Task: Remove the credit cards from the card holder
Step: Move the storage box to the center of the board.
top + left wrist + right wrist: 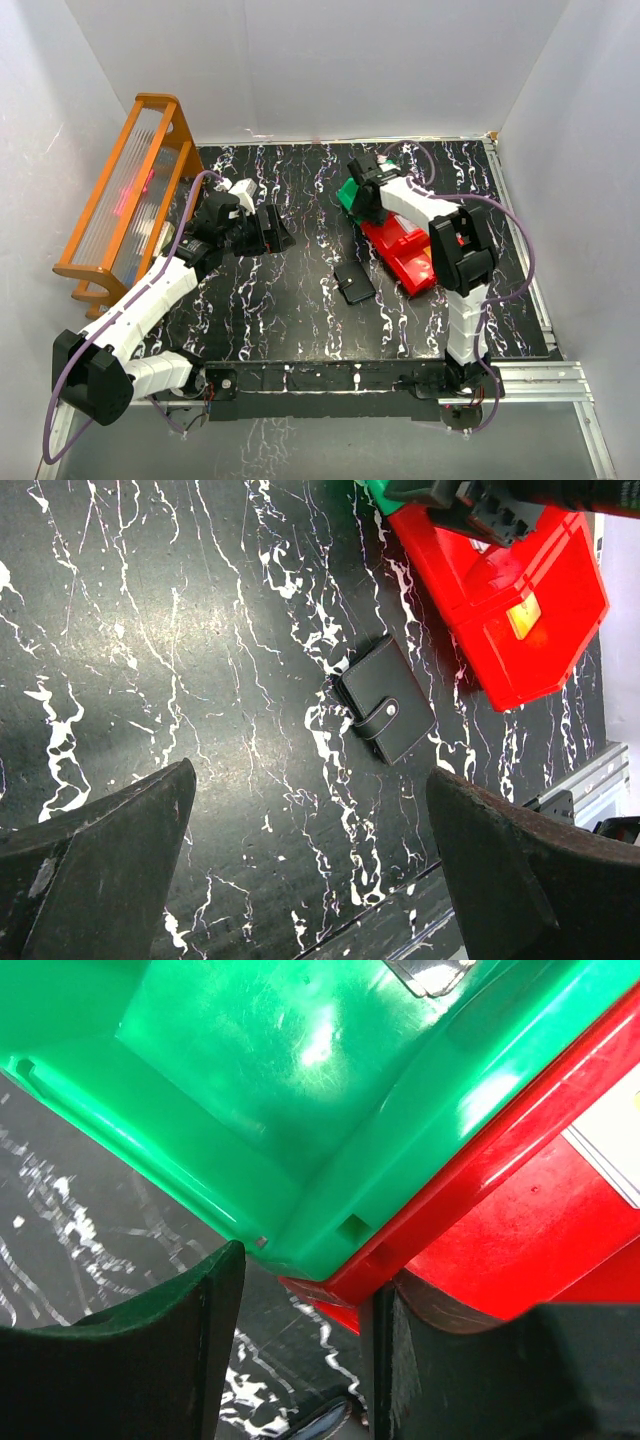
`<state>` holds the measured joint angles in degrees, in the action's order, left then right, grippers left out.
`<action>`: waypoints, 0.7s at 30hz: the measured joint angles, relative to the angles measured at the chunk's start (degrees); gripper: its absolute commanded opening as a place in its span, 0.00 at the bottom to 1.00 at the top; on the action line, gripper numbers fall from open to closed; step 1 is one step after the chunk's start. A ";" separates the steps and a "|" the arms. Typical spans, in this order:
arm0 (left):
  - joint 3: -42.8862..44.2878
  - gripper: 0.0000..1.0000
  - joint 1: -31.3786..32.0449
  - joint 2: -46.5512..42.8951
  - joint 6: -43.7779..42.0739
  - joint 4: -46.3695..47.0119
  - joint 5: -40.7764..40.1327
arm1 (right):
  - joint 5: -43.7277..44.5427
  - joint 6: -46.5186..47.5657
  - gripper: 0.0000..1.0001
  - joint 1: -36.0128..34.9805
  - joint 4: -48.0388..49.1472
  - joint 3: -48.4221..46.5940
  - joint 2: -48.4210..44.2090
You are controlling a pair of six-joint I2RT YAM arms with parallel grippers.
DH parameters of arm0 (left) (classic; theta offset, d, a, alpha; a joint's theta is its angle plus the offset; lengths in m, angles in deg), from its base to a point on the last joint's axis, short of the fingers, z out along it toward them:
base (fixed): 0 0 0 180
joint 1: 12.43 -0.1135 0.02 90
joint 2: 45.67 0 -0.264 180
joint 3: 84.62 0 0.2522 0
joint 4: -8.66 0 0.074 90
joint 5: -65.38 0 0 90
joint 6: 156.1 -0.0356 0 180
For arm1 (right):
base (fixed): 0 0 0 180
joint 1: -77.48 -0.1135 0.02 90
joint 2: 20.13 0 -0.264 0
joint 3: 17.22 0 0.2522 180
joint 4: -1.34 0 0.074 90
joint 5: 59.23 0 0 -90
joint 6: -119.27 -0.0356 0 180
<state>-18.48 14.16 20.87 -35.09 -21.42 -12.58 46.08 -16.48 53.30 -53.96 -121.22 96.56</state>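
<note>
Two bins sit just right of the counter's middle: the red bin (410, 262) and the green bin (347, 196). Right jaws hang half-open over their corner, holding nothing; left jaws gape wide, empty. Card holder (354, 282) lies strapped shut beside the red bin. Extraction looks unstarted; next comes grasping and unsnapping it.

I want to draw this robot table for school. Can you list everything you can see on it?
card holder: one, black, closed, flat on the table beside the red bin
red bin: one, red, right side; a pale flat thing lies inside, unclear what
green bin: one, green, touching the red bin's far end
rack: one, orange wood with clear slats, left edge
table: one, black with white veins
left gripper: open, above bare table
right gripper: open, above where the bins meet
</note>
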 measured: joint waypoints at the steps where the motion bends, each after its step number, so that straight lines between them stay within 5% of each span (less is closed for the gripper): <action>1: 0.00 0.99 0.00 -0.02 0.07 0.00 0.00 | -0.11 0.66 0.43 -0.98 0.13 -0.48 0.39; 21: -0.02 0.99 0.00 -4.48 2.29 -1.55 -5.60 | -5.92 15.78 0.44 -18.08 8.52 2.14 -0.76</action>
<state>-18.50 14.16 16.39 -32.80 -22.97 -18.18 40.16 -0.70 35.22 -45.44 -119.08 95.79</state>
